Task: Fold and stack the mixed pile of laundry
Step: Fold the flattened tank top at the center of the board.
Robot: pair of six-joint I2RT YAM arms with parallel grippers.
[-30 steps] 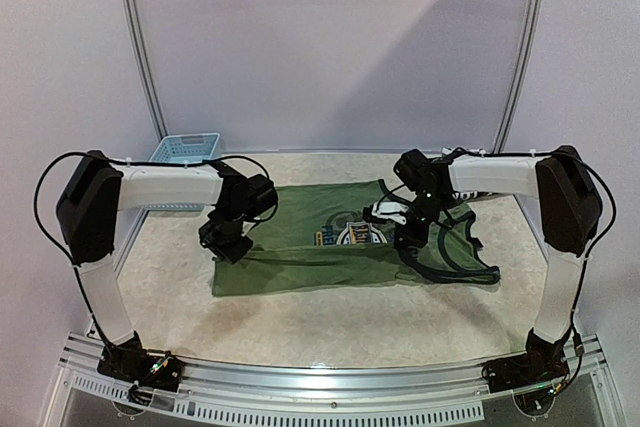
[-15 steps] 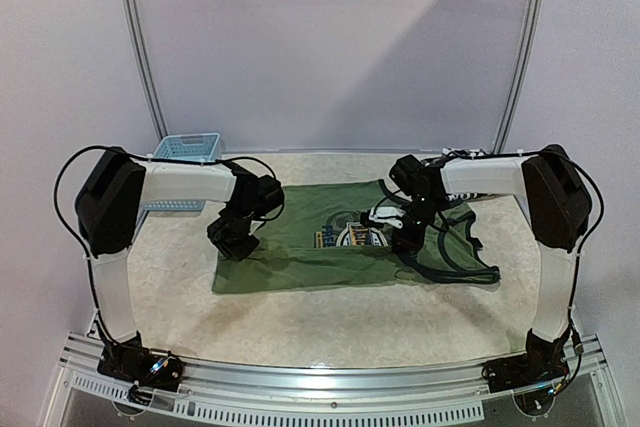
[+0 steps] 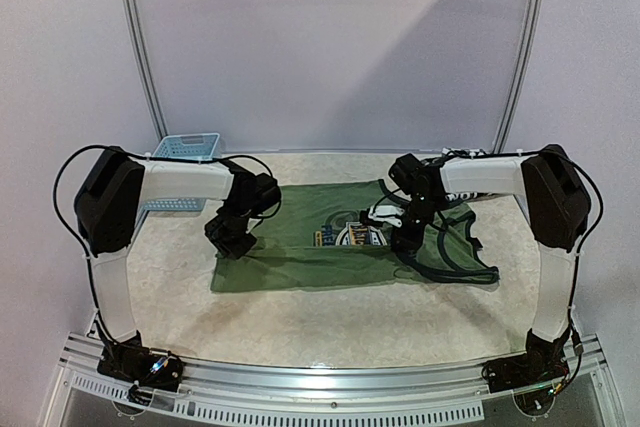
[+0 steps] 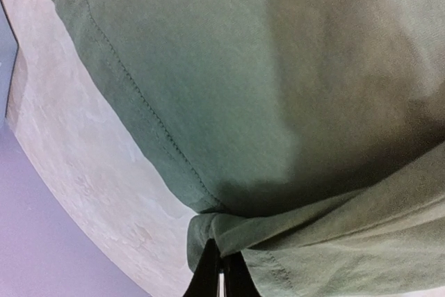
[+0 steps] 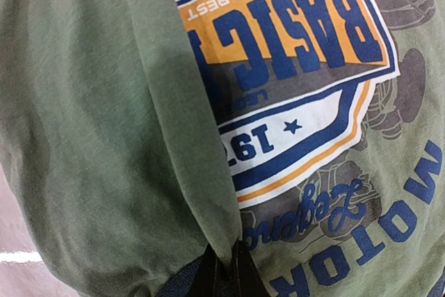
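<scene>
Olive-green shirt (image 3: 300, 265) lies spread flat mid-table (image 3: 180, 297); left gripper (image 4: 218, 275) clenched on a bunched hem fold at its left edge; right gripper (image 5: 221, 269) pinching a ridge of cloth beside the emblem (image 5: 292, 67); likely the first fold; next move calls for both pinches to open and let go of the lowered fold.

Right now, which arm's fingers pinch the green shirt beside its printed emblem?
The right arm's fingers: they pinch a fold of the green shirt beside its blue-orange emblem. The left arm's fingers hold only plain hemmed edge.

left gripper (image 4: 221, 277): pinched on olive-green shirt (image 4: 278, 88) | right gripper (image 5: 222, 275): pinched on same shirt | both forearms reach inward, wrists down
</scene>
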